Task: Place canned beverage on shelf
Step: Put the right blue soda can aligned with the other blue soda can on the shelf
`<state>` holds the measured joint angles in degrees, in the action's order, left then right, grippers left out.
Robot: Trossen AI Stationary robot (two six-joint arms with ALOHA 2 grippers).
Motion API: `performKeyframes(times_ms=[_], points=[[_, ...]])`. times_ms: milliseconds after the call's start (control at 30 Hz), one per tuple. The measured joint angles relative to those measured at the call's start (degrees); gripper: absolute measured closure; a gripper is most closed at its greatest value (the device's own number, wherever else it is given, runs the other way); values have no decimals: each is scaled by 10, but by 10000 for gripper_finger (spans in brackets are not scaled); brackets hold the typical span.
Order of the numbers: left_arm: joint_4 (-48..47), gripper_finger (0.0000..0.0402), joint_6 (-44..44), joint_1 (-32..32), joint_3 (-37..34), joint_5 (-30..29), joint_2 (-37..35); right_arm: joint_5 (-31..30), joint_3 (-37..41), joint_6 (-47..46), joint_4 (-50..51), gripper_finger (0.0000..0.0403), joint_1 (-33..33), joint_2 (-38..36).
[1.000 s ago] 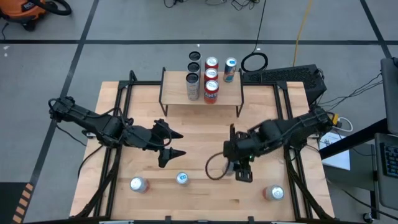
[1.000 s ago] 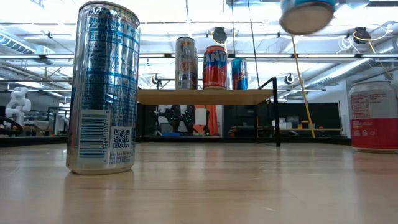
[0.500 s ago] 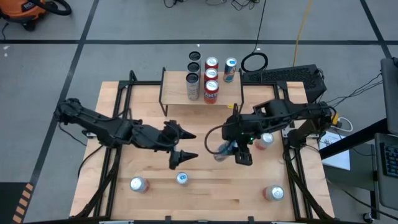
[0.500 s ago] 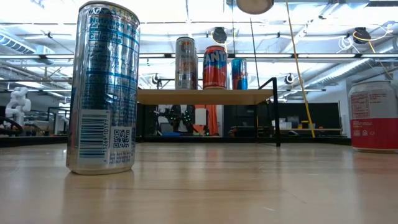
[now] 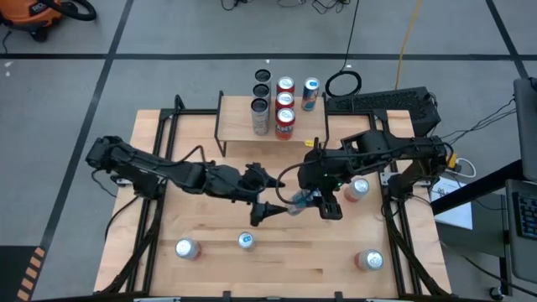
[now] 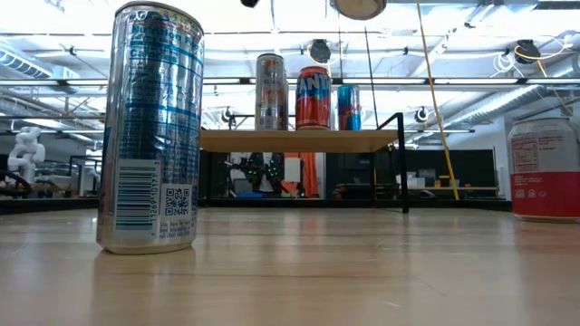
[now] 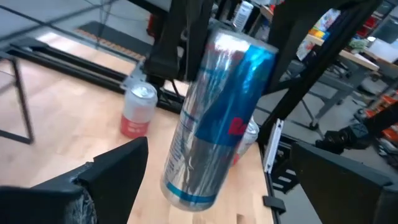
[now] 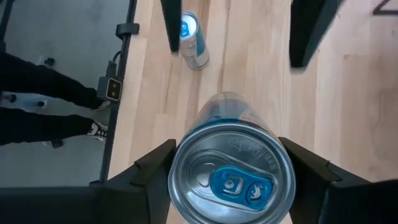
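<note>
Can [image 5: 299,202] grasped in my right claw [image 5: 320,204], held tilted above the counter [image 5: 193,151], well short of the shelf [image 5: 237,126] (seven cans stand there). I see my left claw [image 5: 267,195] spread wide, its fingers [image 7: 118,171] either side of the can's lower end without touching. Three more cans stand at the counter's near edge.

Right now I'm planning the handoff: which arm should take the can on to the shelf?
Left: its open gripper flanks the blue-silver can held by the right gripper.
</note>
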<state>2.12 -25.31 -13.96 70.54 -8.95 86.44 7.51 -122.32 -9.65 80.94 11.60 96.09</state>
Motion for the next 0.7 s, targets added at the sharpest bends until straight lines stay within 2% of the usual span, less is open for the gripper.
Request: performKeyframes(times_ms=[233, 700], points=[[5, 8, -13, 20, 0, 57, 36, 0, 0, 32, -13, 195, 0, 0], [9, 9, -9, 23, 0, 83, 55, 0, 0, 104, -88, 195, 0, 0]])
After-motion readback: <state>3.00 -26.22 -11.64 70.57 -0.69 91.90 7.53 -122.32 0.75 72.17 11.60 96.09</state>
